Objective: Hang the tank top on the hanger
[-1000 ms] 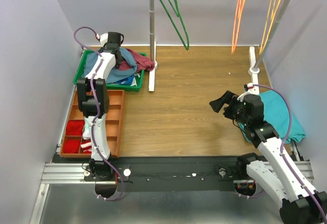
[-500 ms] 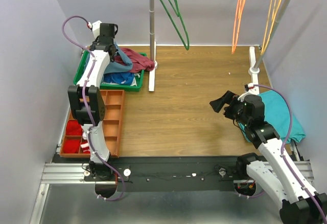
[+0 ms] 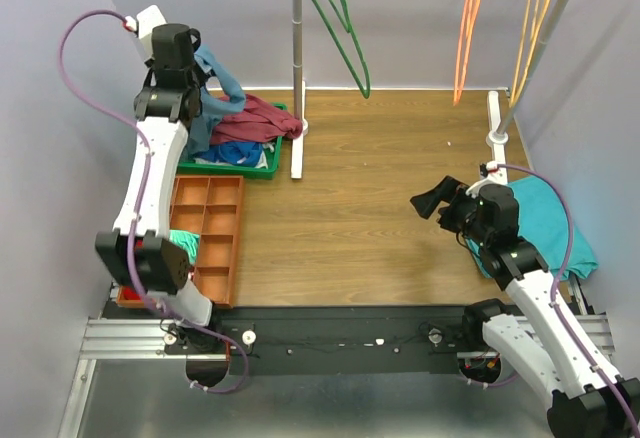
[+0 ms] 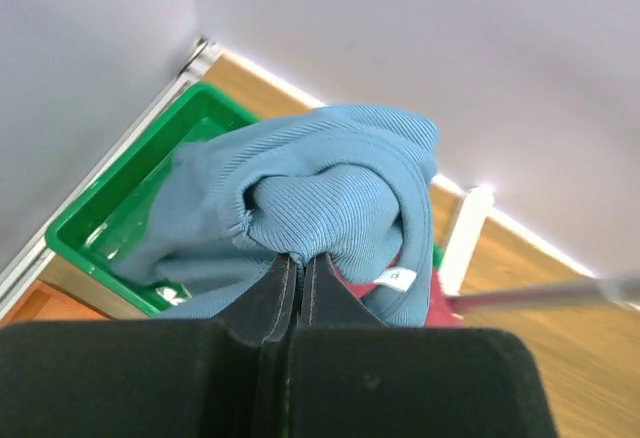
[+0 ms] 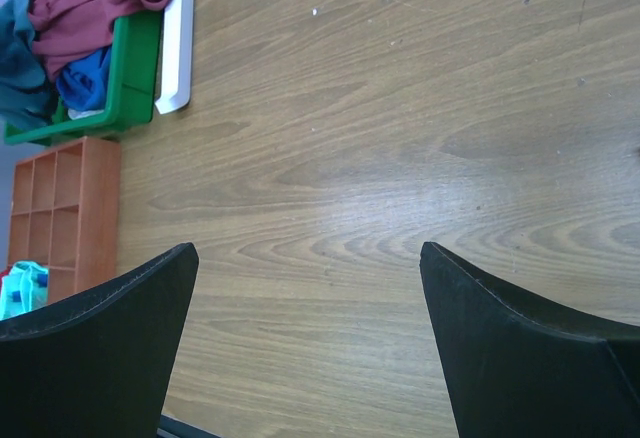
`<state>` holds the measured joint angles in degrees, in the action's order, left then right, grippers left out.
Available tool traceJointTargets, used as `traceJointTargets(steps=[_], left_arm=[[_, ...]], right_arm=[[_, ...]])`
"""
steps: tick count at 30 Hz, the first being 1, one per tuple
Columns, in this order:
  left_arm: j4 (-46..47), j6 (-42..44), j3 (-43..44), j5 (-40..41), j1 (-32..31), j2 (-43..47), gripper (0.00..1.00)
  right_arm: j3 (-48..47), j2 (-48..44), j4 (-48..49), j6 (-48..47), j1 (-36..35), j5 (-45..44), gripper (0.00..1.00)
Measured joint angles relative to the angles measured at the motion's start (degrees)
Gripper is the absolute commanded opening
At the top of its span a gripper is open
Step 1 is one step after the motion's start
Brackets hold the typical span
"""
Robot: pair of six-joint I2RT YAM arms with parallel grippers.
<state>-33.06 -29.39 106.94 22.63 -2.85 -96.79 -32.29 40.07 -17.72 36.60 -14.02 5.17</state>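
Gripping a bunched fold of the tank top (image 4: 330, 193), the left end effector (image 4: 297, 270) was clenched, with its fingers pressed together on the ribbed slate-blue fabric. It was raised above the green bin (image 3: 258, 170) at the far left corner of the worktop (image 3: 380, 198), and the garment hung from it with its lower part trailing down toward the bin. A maroon garment (image 3: 265, 116) lay in the bin and spilled over its right rim. The hanger (image 3: 347, 33) hung at the far side, just right of the upright post (image 3: 297, 48) and well apart from the tank top. An orange hanger (image 3: 465, 38) and a yellow hanger (image 3: 530, 28) hung farther right. The right end effector (image 5: 307, 250) was released, its fingers spread wide and holding nothing, above bare worktop at the near right. The folded teal cloth (image 3: 548, 220) lay just to its right. An orange compartment tray (image 3: 215, 248) sat on the near side of the bin, along the left edge.
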Motion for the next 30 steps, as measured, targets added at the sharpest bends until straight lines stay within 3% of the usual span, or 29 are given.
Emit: traceJointTargets(steps=[5, 8, 12, 17, 20, 22, 24, 27, 30], left_arm=[[0.92, -0.94, -6.34, -1.42, -3.74, 13.05, 0.00], [2.01, -2.62, -14.38, -2.69, -9.40, 22.16, 0.00], [3.30, -5.75, -25.35, -4.76, -20.85, 32.17, 0.00], [3.85, -7.89, -33.77, -4.72, -37.09, 36.00, 0.00], [6.54, -9.46, -41.46, -5.07, -43.95, 37.55, 0.11], [9.35, -10.86, -49.35, -5.38, -46.56, 38.86, 0.40], [11.93, -12.74, -58.95, -6.64, -47.76, 39.10, 0.57], [12.31, -14.62, -69.05, -8.11, -48.04, 38.49, 0.67], [12.28, -14.82, -72.96, -8.46, -48.87, 38.77, 0.63]], right_arm=[[-1.95, 1.07, 0.00, 1.01, 0.00, 0.59, 1.00], [-3.85, 1.53, 0.11, 1.51, 0.00, 1.55, 1.00], [-5.90, 1.60, 0.13, 1.64, 0.00, 2.86, 1.00], [-7.65, 1.77, 0.22, 2.27, 0.00, 4.37, 1.00], [-7.34, 1.51, 0.35, 2.64, 0.00, 4.85, 1.00], [-5.29, 0.61, 1.88, 3.41, 0.00, 5.07, 0.93], [-1.95, -0.09, 3.13, 4.46, 0.00, 6.29, 0.91], [2.84, 0.04, 4.55, 5.57, 0.00, 7.80, 0.90], [7.21, 0.98, 4.79, 6.49, 0.00, 8.24, 0.88]])
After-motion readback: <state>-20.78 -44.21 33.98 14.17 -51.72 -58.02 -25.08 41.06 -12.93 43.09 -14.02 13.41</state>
